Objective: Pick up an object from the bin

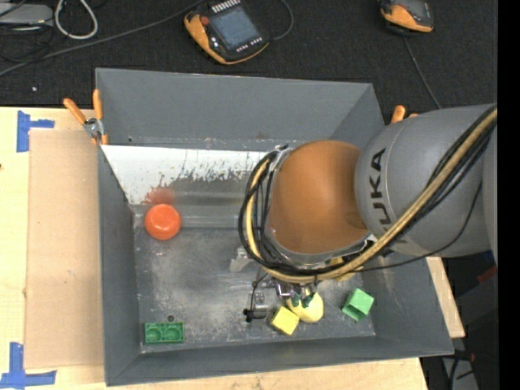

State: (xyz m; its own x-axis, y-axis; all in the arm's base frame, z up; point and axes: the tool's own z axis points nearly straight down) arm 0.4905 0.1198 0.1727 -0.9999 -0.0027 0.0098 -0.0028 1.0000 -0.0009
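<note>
gripper (280, 303) sits low by the near wall of the bin (236, 104), mostly hidden under the orange cover (317, 201); open or closed cannot be told. beneath it lie a yellow block (286, 322) and a partly covered yellow rounded piece (311, 309). the arm (431, 185) shows the lettering "uka", its start hidden.

dark floor (325, 55) strewn with cables (79, 33), two orange pendants (227, 29).

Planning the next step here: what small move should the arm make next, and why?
Probably ease the hand straight down: it hangs over the yellow block and the rounded yellow piece beside it, with the green cube apart to one side.
</note>
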